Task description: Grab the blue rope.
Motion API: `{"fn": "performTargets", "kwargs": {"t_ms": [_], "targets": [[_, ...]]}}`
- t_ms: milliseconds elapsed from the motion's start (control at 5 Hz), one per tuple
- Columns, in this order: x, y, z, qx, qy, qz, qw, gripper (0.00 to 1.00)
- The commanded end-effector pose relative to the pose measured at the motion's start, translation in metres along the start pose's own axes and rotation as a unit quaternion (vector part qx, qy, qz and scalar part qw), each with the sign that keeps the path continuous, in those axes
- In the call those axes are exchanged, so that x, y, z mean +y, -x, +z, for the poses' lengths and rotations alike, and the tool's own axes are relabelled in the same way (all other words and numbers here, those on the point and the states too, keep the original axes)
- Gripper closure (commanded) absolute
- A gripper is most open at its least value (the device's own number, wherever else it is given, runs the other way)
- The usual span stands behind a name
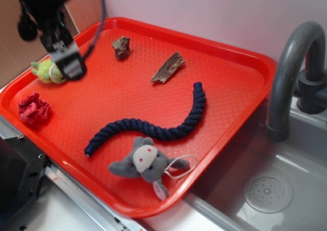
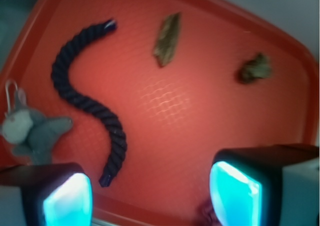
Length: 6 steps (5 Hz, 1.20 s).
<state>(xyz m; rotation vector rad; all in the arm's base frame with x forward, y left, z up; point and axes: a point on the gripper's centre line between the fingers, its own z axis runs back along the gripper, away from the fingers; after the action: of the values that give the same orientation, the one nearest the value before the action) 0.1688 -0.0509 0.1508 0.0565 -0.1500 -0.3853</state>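
The jaws (image 2: 150, 191) stood wide apart and held nothing, hanging over the red tray's (image 1: 240, 62) left part. In the tray lay the blue rope (image 1: 163, 131), curved in an S, well apart from the jaws and untouched. A grey plush toy (image 1: 145, 164) lay just beside the rope. Two brown wood pieces (image 1: 167, 67), a red crumpled cloth (image 1: 33, 108) and a green toy (image 1: 48, 72) also lay in the tray.
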Motion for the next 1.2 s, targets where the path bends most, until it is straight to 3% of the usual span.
{"fn": "performTargets", "kwargs": {"t_ms": [0,400,600,800,1000], "targets": [[-0.014,-0.018,-0.049,0.020,0.022,-0.031,0.999,0.00],[-0.032,-0.022,-0.096,0.068,0.040,-0.069,0.994,0.00],[-0.041,-0.020,-0.117,0.077,0.070,-0.101,0.989,0.00],[-0.045,-0.019,-0.124,0.086,0.062,-0.106,0.989,0.00],[-0.046,-0.019,-0.127,0.089,0.049,-0.110,0.989,1.00]]}}
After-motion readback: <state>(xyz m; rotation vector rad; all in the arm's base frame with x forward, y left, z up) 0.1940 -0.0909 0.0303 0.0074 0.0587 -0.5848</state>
